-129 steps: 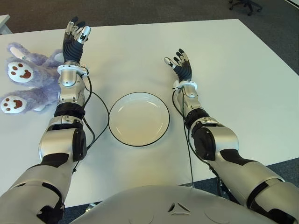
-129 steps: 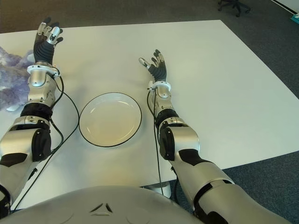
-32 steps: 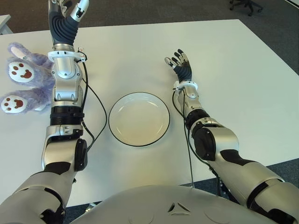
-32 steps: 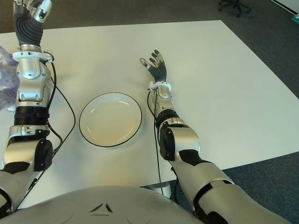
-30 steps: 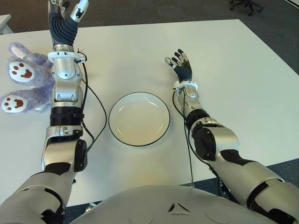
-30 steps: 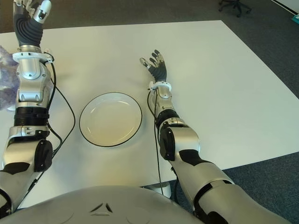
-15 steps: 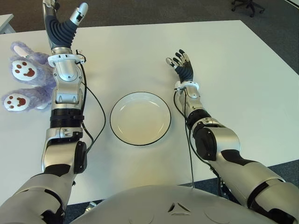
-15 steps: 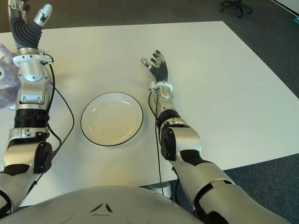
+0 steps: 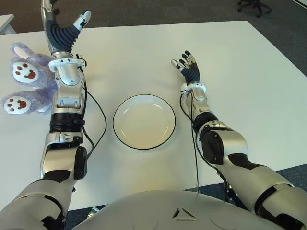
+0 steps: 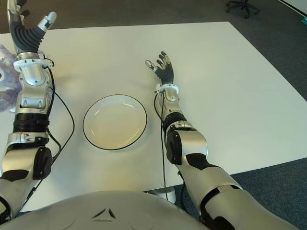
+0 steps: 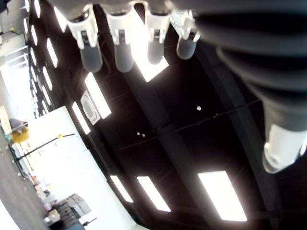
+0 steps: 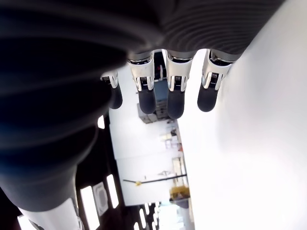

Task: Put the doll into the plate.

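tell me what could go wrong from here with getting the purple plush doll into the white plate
1. The fluffy purple plush rabbit doll lies at the white table's left edge, beside the raised, open left hand; a sideways nudge could push it off.
2. The doll looks bulky next to the shallow black-rimmed white plate, so it may overhang the rim or roll out.
3. The cable hanging from the left forearm runs close to the plate and could drag it.

Even, bright overhead light; the table (image 9: pixel 240 72) shows soft shadows. Ceiling lights (image 11: pixel 96 96) glare in the left wrist view.
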Controlling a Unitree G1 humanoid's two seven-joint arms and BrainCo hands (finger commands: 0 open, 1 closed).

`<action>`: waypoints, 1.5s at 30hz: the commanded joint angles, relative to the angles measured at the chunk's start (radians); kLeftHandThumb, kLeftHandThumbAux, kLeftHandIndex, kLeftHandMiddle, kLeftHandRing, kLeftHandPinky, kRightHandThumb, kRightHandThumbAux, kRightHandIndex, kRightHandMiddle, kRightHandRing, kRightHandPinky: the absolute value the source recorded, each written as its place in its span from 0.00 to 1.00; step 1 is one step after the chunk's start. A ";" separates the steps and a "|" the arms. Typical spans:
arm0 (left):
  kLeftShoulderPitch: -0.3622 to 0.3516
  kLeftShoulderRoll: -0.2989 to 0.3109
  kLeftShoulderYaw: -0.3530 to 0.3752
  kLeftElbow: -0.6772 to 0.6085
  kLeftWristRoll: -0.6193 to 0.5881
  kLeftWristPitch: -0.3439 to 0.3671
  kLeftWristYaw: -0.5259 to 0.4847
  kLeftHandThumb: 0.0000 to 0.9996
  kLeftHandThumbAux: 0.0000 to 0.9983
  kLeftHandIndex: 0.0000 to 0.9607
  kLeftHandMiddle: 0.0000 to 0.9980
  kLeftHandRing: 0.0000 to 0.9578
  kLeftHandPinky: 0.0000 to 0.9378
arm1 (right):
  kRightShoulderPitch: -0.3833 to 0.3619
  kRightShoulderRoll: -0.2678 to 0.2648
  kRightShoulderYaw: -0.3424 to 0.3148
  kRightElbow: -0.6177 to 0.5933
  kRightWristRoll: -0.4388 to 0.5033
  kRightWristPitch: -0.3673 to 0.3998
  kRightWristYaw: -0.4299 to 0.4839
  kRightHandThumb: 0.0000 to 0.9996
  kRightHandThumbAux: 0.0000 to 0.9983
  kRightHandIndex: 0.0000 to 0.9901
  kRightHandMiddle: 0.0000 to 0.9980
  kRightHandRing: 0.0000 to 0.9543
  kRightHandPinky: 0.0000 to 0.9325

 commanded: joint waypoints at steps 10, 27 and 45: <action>0.072 0.057 -0.030 0.059 0.134 0.018 0.141 0.06 0.58 0.00 0.09 0.09 0.03 | 0.085 -0.001 -0.001 0.054 -0.001 0.053 -0.006 0.10 0.79 0.06 0.09 0.09 0.12; 0.164 0.105 -0.049 0.026 0.195 0.036 0.223 0.06 0.55 0.00 0.07 0.08 0.07 | 0.093 -0.011 0.003 0.054 -0.003 0.052 -0.008 0.09 0.78 0.06 0.08 0.09 0.11; 0.234 0.112 -0.049 -0.041 0.232 0.101 0.260 0.04 0.54 0.00 0.10 0.11 0.12 | 0.093 -0.018 0.011 0.054 -0.007 0.055 -0.007 0.10 0.77 0.06 0.09 0.09 0.12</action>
